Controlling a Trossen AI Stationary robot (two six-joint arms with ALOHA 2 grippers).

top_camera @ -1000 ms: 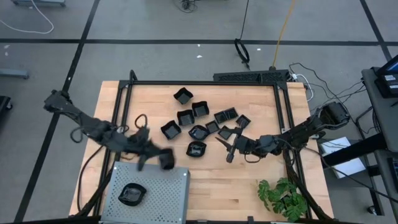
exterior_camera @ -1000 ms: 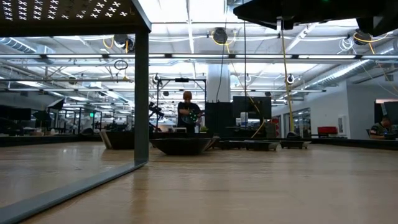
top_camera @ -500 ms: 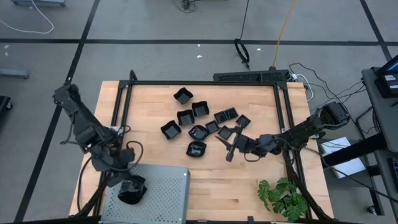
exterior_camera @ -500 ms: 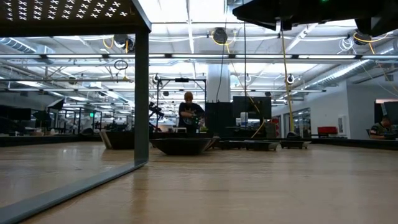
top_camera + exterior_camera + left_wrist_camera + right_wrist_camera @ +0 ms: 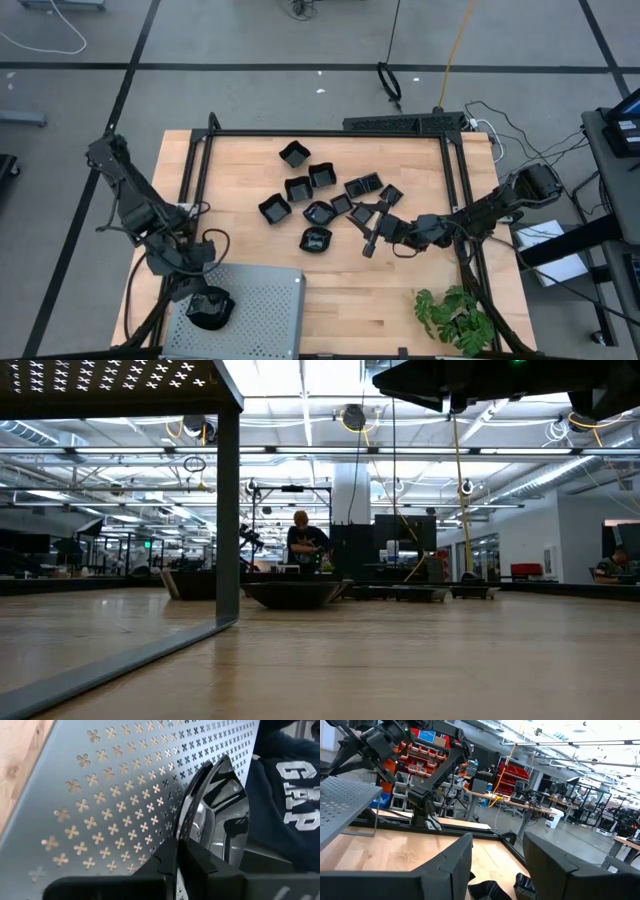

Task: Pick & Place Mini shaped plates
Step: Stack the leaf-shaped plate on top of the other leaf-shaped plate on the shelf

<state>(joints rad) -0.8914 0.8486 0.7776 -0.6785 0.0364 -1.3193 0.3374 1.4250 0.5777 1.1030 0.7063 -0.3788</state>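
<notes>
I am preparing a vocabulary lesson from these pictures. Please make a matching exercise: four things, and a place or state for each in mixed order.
Things:
1. left gripper
2. right gripper
3. metal tray
4. green plant

Places or states:
A. near right corner of the table
B. open, beside the pile of plates
C. near left corner of the table
D. over the tray, pinching a black plate

Pairs: 1-D, 2-B, 3-C, 4-A
</notes>
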